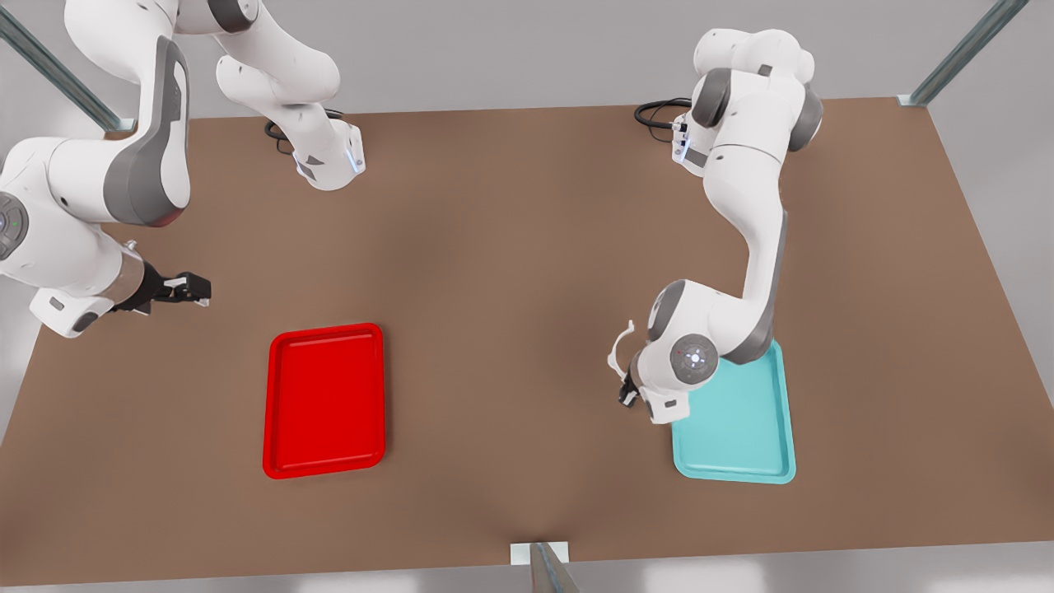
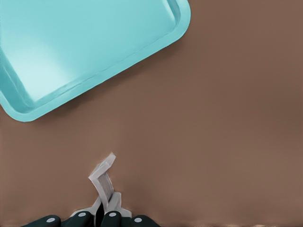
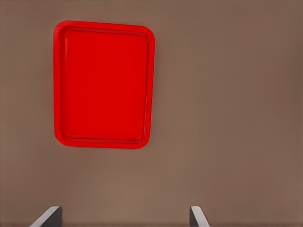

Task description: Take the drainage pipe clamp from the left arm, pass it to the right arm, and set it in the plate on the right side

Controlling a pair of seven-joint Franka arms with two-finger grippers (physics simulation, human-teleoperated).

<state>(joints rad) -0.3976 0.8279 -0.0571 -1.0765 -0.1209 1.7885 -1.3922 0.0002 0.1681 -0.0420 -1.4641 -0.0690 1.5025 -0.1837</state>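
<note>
The drainage pipe clamp point(image 1: 619, 350), a thin white half-ring, is lifted above the brown table beside the teal tray. My left gripper point(image 1: 627, 387) is shut on its lower end. In the left wrist view the clamp point(image 2: 104, 179) sticks out from between the fingers of that gripper point(image 2: 102, 215). The red plate point(image 1: 325, 401) lies flat on the front view's left with nothing in it. My right gripper point(image 1: 198, 288) hovers open above the table near its left edge, behind the plate. The right wrist view has the plate point(image 3: 104, 85) ahead of the spread right gripper point(image 3: 124, 213).
A teal tray point(image 1: 741, 436) lies under the left arm's wrist on the front view's right, also seen as the teal tray point(image 2: 71, 47). Both arm bases and black cables point(image 1: 659, 111) stand along the table's far edge. Bare brown tabletop point(image 1: 510, 329) separates the two trays.
</note>
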